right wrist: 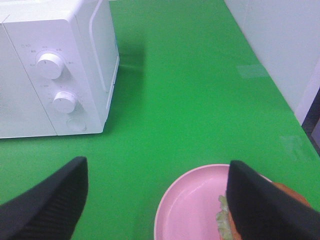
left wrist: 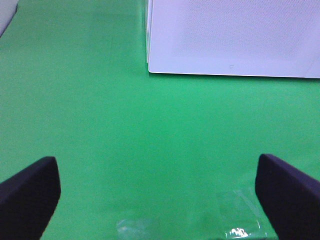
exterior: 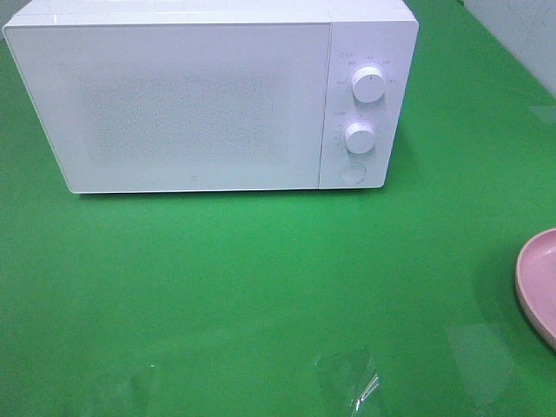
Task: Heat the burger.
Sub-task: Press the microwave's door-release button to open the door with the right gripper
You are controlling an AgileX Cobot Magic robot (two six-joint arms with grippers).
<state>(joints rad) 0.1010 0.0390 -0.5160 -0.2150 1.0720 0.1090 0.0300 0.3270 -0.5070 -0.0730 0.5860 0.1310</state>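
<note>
So, the left gripper (left wrist: pixel 159 200) has its jaws spread wide with nothing between them, just bare green table (left wrist: pixel 100 125) underneath. The right gripper (right wrist: pixel 157 200) is spread wide too and isn't pinching anything. It hangs over the near side of the pink plate (right wrist: pixel 190 205). The burger (right wrist: pixel 224 220) sits on that plate, mostly hidden behind one of the right gripper's fingers, so only some frilly lettuce and a bit of bun peek out. In the high camera the plate is way off at the right edge, well apart from the white microwave (exterior: pixel 191 95), which stands at the back with its door shut. It has two knobs (exterior: pixel 369 84) stacked on its right panel and a round button (exterior: pixel 352 171) below them. Near the front edge there's a shiny clear scrap (exterior: pixel 356 382), maybe plastic film, hard to say.
</note>
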